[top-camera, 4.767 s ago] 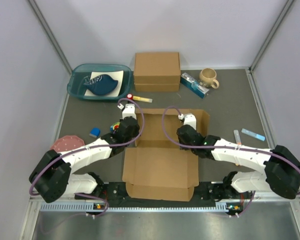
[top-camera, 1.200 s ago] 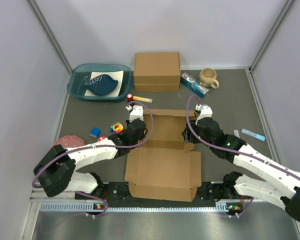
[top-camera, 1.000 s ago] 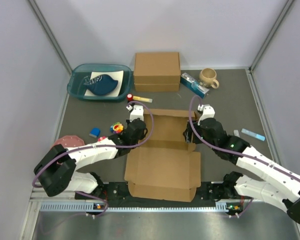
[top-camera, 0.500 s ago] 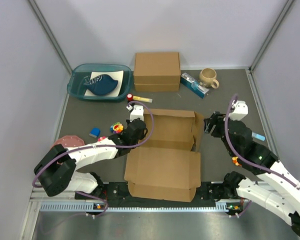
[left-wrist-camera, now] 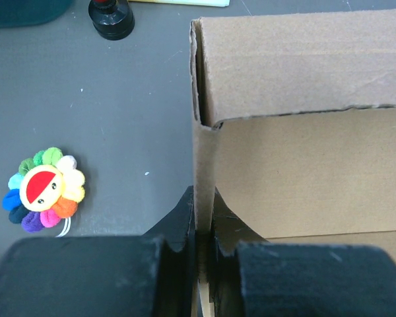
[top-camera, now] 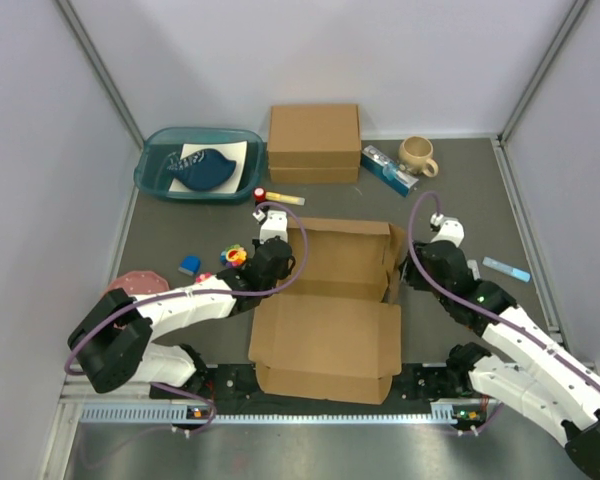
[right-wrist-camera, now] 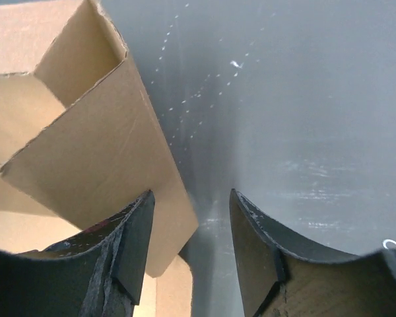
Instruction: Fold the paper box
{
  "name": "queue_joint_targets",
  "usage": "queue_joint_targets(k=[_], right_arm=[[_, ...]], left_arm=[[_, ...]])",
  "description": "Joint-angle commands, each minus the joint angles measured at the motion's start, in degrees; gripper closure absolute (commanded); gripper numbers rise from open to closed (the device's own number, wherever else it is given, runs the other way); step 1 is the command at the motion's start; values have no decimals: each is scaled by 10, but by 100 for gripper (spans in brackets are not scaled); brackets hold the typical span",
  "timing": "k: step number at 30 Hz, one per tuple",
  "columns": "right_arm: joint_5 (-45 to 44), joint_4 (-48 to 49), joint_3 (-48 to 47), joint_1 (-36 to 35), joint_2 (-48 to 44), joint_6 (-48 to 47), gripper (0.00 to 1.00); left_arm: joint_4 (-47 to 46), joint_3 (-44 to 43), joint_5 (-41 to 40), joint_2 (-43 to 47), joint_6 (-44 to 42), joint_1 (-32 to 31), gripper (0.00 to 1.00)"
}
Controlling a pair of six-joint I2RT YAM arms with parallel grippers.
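Note:
The paper box [top-camera: 325, 325] is a brown die-cut sheet lying in the middle of the table, with its back and side walls raised and its front lid panel flat. My left gripper [top-camera: 283, 262] is shut on the box's upright left wall; in the left wrist view the wall [left-wrist-camera: 203, 165] runs straight between the closed gripper [left-wrist-camera: 203, 221]. My right gripper [top-camera: 406, 272] is open just outside the raised right wall [top-camera: 393, 262]. In the right wrist view that wall [right-wrist-camera: 92, 145] leans against the left finger [right-wrist-camera: 135, 244], and grey table shows between the fingers of the gripper [right-wrist-camera: 191, 221].
A ready-made cardboard box [top-camera: 314, 142], a teal tub [top-camera: 200, 163], a mug [top-camera: 417, 154] and a blue packet [top-camera: 388, 170] stand at the back. A red-capped marker [top-camera: 277, 197], flower toy [left-wrist-camera: 45, 189], blue block [top-camera: 189, 265] and pink disc [top-camera: 135, 285] lie left; a blue strip [top-camera: 506, 268] lies right.
My right gripper left the inside of the box, swung out to the right, then came back beside the right wall, which now stands up. My left gripper has kept its hold.

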State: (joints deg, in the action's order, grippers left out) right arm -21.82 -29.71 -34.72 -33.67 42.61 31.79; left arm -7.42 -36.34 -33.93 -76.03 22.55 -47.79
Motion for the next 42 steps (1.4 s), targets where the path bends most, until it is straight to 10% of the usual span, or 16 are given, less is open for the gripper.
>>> queue_joint_targets(k=[1, 22, 34, 42], right_arm=[[71, 76, 4, 4, 15, -17, 48], [64, 223, -29, 3, 155, -67, 28], [57, 262, -50, 4, 244, -98, 70], [49, 259, -25, 4, 230, -111, 76]], left_arm=[[-26, -7, 3, 11, 0, -3, 100], [-51, -19, 39, 2, -26, -4, 100], [-52, -32, 44, -2, -34, -5, 100], [-55, -45, 46, 4, -38, -4, 100]])
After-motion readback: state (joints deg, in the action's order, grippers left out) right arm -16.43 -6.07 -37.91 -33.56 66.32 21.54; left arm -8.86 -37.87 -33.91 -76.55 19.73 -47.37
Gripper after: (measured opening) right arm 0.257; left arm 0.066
